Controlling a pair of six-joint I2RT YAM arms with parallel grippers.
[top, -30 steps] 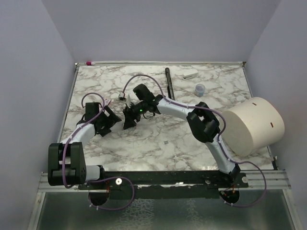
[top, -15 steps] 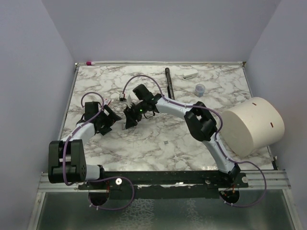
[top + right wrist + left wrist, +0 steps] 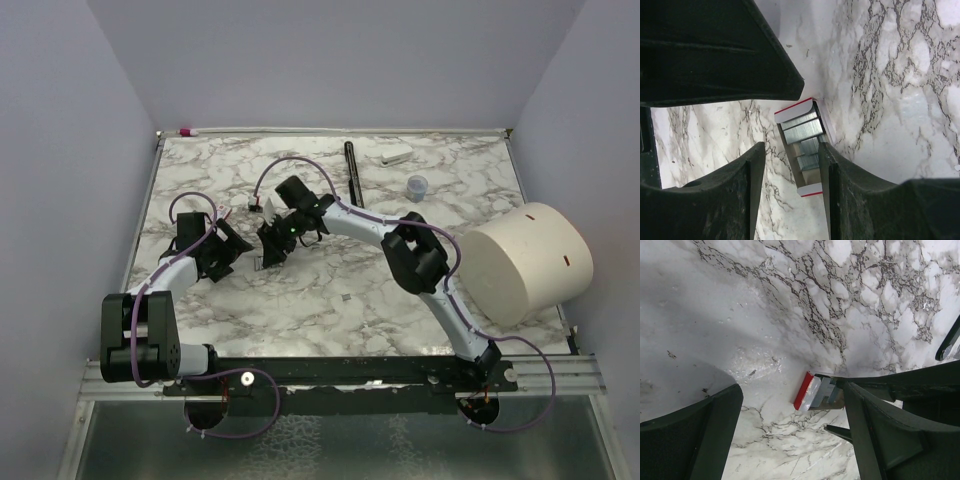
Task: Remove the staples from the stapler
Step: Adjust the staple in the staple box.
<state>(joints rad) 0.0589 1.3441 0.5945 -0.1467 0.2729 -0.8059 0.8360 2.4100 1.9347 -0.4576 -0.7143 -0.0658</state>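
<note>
Small staple box is open, on or just above the marble surface (image 3: 890,100). Its staples (image 3: 802,132) show as grey strips in the box. Right fingers (image 3: 740,190) flank it closely; whether they clamp it cannot be told. Left fingers (image 3: 715,430) hover beside it, spread wide and empty. The staples look not yet out. The next move likely needs a steady hold while they are slid or tipped free.

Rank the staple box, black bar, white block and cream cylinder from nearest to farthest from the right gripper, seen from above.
From the right gripper:
1. staple box, between its fingers.
2. black bar, farther back, to the right.
3. white block, by the back edge.
4. cream cylinder, far right side.
</note>
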